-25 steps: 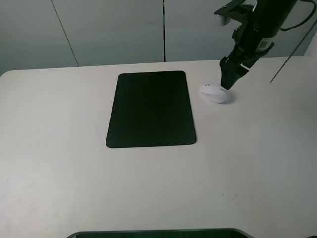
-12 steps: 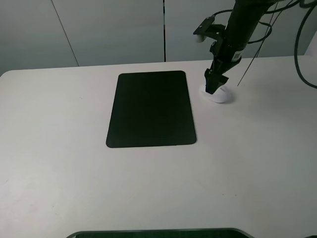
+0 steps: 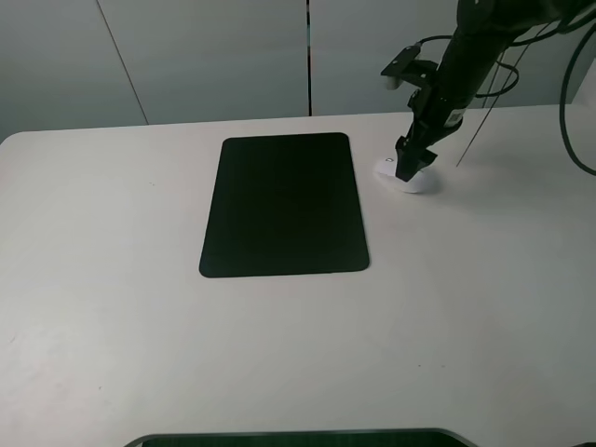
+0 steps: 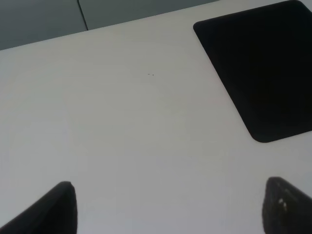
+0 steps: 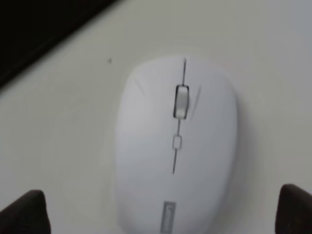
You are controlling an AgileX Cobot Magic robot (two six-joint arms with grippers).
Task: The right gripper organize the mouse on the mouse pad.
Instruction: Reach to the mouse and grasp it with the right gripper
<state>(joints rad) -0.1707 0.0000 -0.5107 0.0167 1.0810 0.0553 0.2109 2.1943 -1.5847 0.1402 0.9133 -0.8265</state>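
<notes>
White table (image 3: 140,326) underneath. Black mouse pad (image 3: 284,205) lying flat near its middle. White mouse (image 3: 426,183) just beside, off the pad.

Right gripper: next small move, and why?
Probably ease down a little and close on the mouse. The right gripper sits over it with jaws open, a fingertip showing on either side in the wrist view, and the mouse lies on the table, beside the mouse pad.

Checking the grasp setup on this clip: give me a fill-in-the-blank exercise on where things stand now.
The white mouse lies on the ____, beside the mouse pad. The mouse pad's colour is ____. The right tool hangs over the mouse with its jaws ____.
Missing: table, black, open.
</notes>
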